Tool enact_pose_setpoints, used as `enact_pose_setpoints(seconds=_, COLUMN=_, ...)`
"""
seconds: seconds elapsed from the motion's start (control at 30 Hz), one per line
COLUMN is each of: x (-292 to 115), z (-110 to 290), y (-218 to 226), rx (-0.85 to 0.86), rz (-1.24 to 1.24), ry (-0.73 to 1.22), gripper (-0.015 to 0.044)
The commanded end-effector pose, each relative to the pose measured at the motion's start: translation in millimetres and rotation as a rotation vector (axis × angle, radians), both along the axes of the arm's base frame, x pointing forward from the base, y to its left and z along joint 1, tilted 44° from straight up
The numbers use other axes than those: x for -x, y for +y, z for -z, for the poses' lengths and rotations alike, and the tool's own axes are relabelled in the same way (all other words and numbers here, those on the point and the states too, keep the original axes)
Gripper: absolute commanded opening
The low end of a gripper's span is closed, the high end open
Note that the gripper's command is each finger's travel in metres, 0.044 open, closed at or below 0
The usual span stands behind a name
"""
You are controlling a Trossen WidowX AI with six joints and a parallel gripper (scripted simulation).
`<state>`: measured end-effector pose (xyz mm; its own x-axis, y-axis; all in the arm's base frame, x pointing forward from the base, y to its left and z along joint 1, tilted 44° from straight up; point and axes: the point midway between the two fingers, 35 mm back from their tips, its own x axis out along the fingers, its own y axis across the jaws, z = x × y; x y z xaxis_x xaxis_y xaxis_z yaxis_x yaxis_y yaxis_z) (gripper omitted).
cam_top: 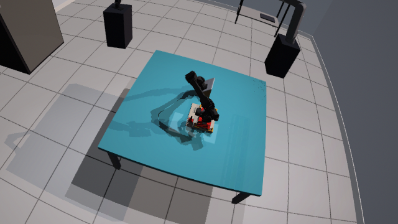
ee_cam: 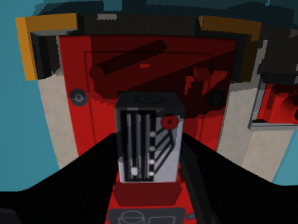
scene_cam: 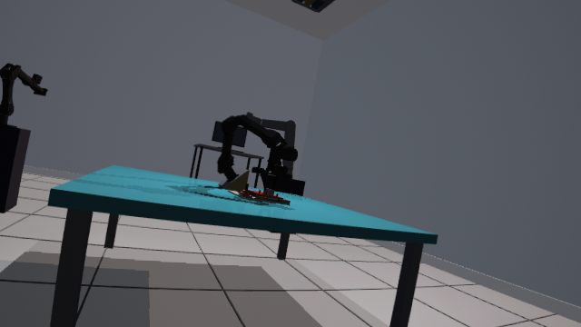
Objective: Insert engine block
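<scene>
One arm (cam_top: 199, 88) bends low over the teal table (cam_top: 242, 149), its gripper (ee_cam: 148, 163) clamped on the engine block (ee_cam: 148, 137). The block hangs upright over the red car body (ee_cam: 80, 70), just above the red panel behind the dark strip between the orange corners.

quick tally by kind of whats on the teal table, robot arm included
robot arm: 1, arm with its claw shut on the engine block
engine block: 1
car body: 1, red with orange corners
grey wedge-shaped piece by the arm's base: 1
total: 4, all on the table
</scene>
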<state>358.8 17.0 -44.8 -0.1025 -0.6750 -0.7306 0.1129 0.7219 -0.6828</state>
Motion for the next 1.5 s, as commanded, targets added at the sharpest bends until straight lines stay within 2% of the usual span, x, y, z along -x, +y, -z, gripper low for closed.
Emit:
enact_pose_setpoints(seconds=0.0, x=-0.1, z=0.4, y=-0.7, rx=0.002, rz=-0.004, ry=0.000, gripper=0.0160)
enact_pose_setpoints(seconds=0.7, x=0.1, z=1.8, y=-1.9, rx=0.002, rz=-0.004, ry=0.000, gripper=0.0160)
enact_pose_setpoints(seconds=1.07, x=0.2, z=1.3, y=-1.3, rx=0.000, rz=0.000, ry=0.000, gripper=0.0440)
enact_pose_setpoints(seconds=1.47, x=0.3, z=-0.9, y=0.9, rx=0.000, rz=-0.001, ry=0.000, gripper=0.0440)
